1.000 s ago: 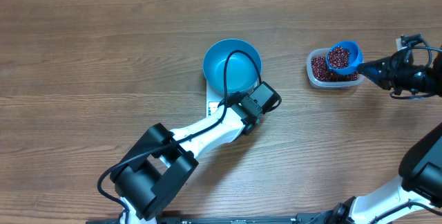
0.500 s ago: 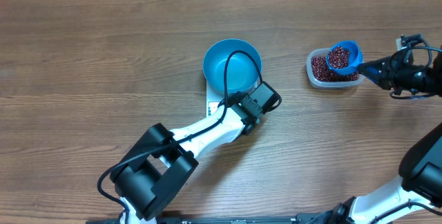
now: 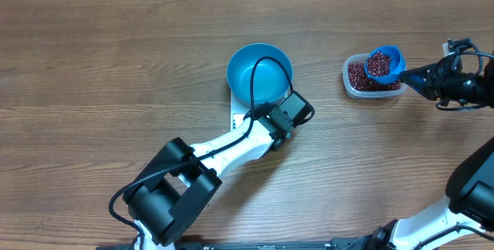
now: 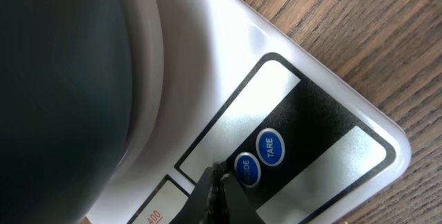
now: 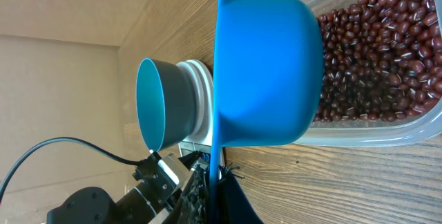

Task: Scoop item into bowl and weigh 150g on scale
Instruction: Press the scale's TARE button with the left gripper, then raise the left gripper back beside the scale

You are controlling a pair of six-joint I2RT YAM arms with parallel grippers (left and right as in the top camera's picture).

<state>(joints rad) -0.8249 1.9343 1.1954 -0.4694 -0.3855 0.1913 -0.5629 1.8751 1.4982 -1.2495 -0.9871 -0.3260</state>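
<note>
The blue bowl (image 3: 259, 74) stands on the white scale (image 3: 238, 116), and its inside shows no beans. My left gripper (image 3: 258, 113) is shut and empty. Its closed tips (image 4: 219, 177) rest on the scale's front panel (image 4: 324, 158) beside the blue MODE button (image 4: 246, 169). My right gripper (image 3: 423, 78) is shut on the handle of a small blue scoop (image 3: 384, 63). The scoop is heaped with red-brown beans and hangs over the clear tub (image 3: 356, 82). In the right wrist view the scoop (image 5: 266, 72) hides part of the beans (image 5: 380, 58) in the tub.
The left arm (image 3: 216, 153) lies across the table from the near left to the scale, with a black cable looping over the bowl's rim. Bare wooden tabletop (image 3: 116, 65) lies left of the bowl and between the bowl and the tub.
</note>
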